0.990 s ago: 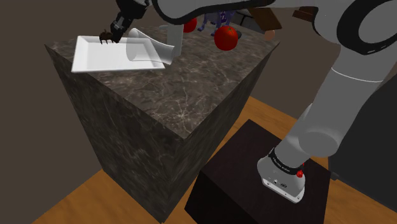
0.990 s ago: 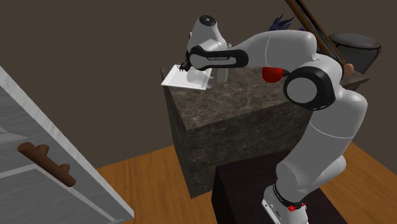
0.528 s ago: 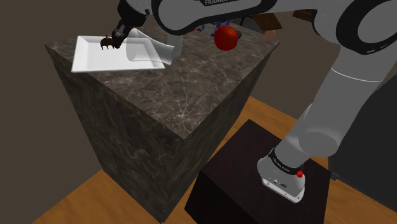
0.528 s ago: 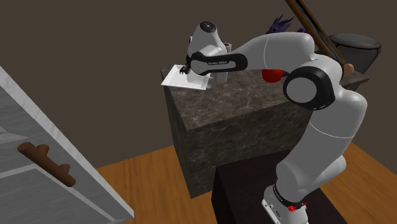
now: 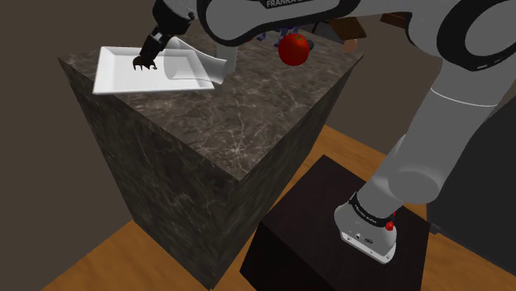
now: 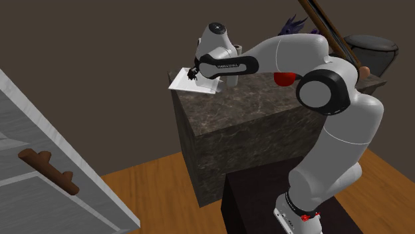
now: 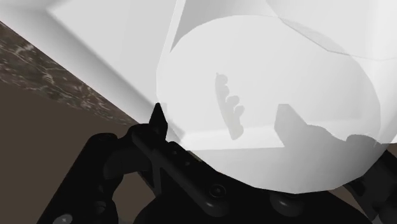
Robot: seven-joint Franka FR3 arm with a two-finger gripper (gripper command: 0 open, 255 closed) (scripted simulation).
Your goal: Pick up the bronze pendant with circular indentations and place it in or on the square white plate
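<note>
The square white plate (image 5: 114, 76) (image 6: 178, 84) (image 7: 108, 51) lies at the left corner of the marble block. My gripper (image 5: 145, 64) (image 6: 193, 74) (image 7: 229, 186) hovers just over the plate, beside a pale tumbler (image 5: 187, 65) (image 7: 273, 83) that lies on its side on the plate. In the wrist view the dark pendant (image 7: 186, 170), with a pointed tip and round dents, sits low between my fingers, which stand wide apart. Whether it still touches a finger I cannot tell. Its shadow falls on the plate.
A red apple (image 5: 293, 50) (image 6: 284, 78) rests on the marble block (image 5: 240, 116) behind my arm, with purple and brown items past it. The block drops off steeply to a wooden floor. My dark stand (image 5: 331, 223) is at the lower right.
My fingers, shut on the pendant a second ago, now stand apart. The hand shifted slightly further over the plate before that and now holds still.
</note>
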